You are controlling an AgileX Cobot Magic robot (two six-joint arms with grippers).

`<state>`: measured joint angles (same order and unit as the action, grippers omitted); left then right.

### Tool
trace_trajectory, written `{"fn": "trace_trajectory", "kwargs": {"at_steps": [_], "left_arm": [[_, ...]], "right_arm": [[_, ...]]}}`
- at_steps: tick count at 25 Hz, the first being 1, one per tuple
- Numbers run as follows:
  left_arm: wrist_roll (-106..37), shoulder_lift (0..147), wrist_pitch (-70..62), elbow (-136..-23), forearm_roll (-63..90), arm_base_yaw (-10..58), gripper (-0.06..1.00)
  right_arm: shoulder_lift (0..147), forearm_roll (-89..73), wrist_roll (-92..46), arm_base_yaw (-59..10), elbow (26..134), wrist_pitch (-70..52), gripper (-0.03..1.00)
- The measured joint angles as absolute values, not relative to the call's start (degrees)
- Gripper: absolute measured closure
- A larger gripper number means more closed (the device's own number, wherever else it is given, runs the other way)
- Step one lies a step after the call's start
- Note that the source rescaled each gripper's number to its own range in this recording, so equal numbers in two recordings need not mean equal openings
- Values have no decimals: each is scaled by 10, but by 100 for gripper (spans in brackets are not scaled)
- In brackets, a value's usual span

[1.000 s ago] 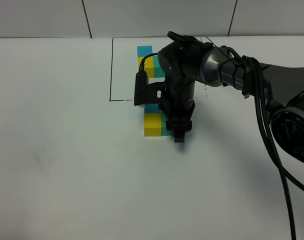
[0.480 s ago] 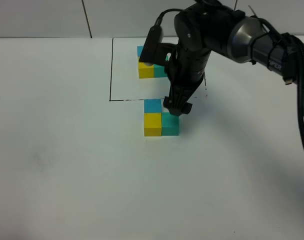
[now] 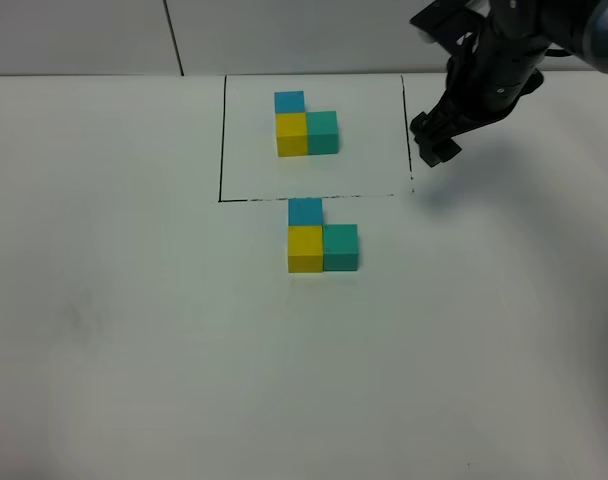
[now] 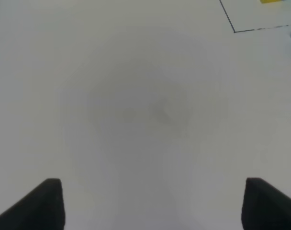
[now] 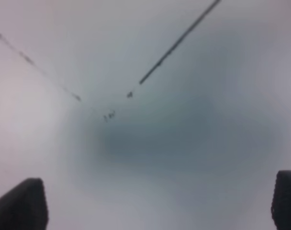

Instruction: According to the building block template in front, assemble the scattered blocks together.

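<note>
The building block template [image 3: 306, 125] is a blue, yellow and teal L inside a thin black rectangle at the back of the table. Just in front of the frame, the scattered blocks stand pressed together in the same L: sky-blue [image 3: 305, 211], yellow [image 3: 305, 248], teal-green [image 3: 341, 247]. My right gripper [image 3: 435, 149] hangs in the air over the frame's right line, apart from all the cubes. In the right wrist view it [image 5: 157, 203] is open and empty over the frame's corner line [image 5: 179, 40]. My left gripper [image 4: 152, 203] is open and empty over bare table.
The white table [image 3: 134, 330] ends at a tiled wall [image 3: 84, 35] at the back. My right arm [image 3: 524, 40] reaches in from the upper right. The left wrist view shows a corner of the frame line [image 4: 255, 29].
My right gripper let go of the teal-green cube beside the yellow one, rose and swung back right to the frame's right edge. The three loose cubes stay joined.
</note>
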<state>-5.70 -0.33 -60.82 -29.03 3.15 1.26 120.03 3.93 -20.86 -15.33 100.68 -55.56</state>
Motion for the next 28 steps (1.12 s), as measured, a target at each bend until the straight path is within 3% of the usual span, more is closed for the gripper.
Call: {"fn": "trace_trajectory", "kwargs": {"at_steps": [8, 17, 28], "left_arm": [[-57, -3, -608, -290, 31, 13, 8], [-57, -3, -608, -290, 31, 13, 8], [-57, -3, -608, -290, 31, 13, 8]], "right_arm": [[1113, 34, -104, -53, 930, -551, 8], [945, 34, -93, 46, 735, -528, 8], [789, 6, -78, 62, 577, -488, 8]]}}
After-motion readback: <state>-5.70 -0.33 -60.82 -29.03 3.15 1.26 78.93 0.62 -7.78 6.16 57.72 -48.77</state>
